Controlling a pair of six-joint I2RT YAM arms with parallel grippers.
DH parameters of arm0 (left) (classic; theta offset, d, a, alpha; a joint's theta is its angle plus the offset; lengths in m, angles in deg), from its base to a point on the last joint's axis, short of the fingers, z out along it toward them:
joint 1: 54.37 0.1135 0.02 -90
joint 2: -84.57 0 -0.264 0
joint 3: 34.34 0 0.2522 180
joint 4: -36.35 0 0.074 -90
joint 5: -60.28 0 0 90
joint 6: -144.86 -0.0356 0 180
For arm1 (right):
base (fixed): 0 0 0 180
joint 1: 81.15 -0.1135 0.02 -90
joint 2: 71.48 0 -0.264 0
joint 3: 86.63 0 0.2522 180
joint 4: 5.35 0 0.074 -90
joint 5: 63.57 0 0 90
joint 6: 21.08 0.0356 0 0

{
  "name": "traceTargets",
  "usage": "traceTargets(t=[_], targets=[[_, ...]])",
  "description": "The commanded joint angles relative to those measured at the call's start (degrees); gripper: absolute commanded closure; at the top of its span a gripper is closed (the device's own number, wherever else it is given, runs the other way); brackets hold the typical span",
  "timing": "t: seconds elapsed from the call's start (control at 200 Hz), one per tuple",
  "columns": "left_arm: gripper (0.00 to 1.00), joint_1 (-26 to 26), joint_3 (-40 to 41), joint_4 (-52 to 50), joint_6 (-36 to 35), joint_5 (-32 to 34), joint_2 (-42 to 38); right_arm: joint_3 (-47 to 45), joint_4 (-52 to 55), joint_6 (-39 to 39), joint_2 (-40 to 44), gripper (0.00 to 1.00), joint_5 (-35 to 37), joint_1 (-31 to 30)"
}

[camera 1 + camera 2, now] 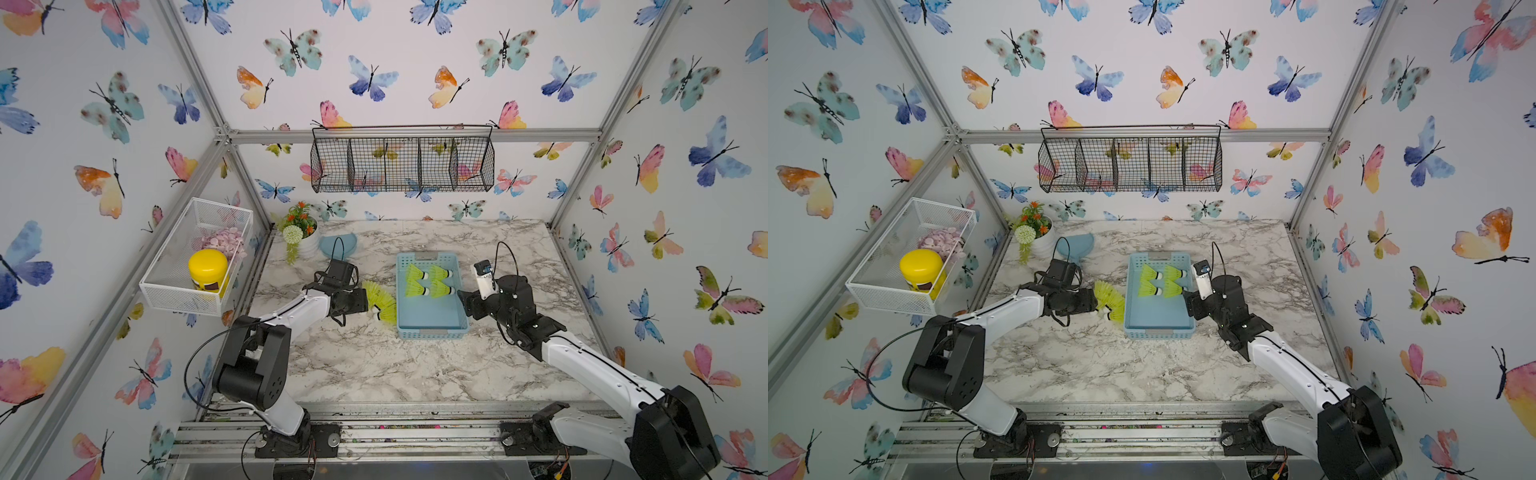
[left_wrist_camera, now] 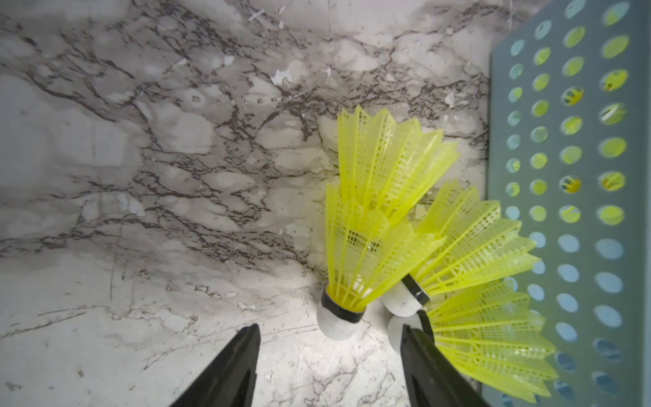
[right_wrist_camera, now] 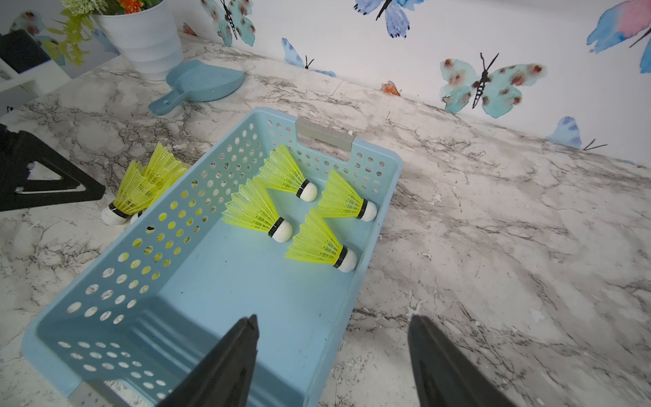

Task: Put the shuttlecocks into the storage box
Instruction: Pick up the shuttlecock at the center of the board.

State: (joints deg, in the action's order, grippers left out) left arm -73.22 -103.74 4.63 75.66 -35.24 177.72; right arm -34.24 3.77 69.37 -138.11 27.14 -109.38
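Since shuttlecocks [image 2: 370, 246] lie on the worktop [image 2: 141, 176] just beside the storage box [image 2: 563, 176], the left claw [image 2: 331, 329] stands apart at one white tip; the right claw [image 3: 334, 320] hovers apart, empty.

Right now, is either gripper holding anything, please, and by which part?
Nothing is held. The left gripper stands open at the tips of the loose shuttlecocks; the right gripper hangs open by the storage box.

Both top views look down on my whole counter [image 1: 374, 365] from above; my wrist cameras sit close, sharing the box [image 3: 211, 282].
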Motion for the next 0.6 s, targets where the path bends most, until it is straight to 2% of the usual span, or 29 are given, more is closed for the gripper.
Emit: traceTargets(t=[0.0, 0.155, 0.37, 0.596], targets=[[0.33, 0.0, -1.3, 1.4, -1.6, -2.6, 3.0, 0.8, 1.2, 0.4, -0.1, 0.26, 0.7, 0.0], [0.36, 0.0, -1.7, 2.1, -2.1, -4.9, 5.5, 0.9, 1.2, 0.2, -0.2, 0.26, 1.0, 0.0], [0.48, 0.0, -2.2, 2.9, -2.9, -6.4, 7.2, 1.1, 1.1, 0.1, -1.0, 0.26, 1.1, 0.0], [0.59, 0.0, -3.6, 1.4, -3.2, -3.8, 9.5, 1.5, 1.3, 0.1, -1.3, 0.26, 0.8, 0.0]])
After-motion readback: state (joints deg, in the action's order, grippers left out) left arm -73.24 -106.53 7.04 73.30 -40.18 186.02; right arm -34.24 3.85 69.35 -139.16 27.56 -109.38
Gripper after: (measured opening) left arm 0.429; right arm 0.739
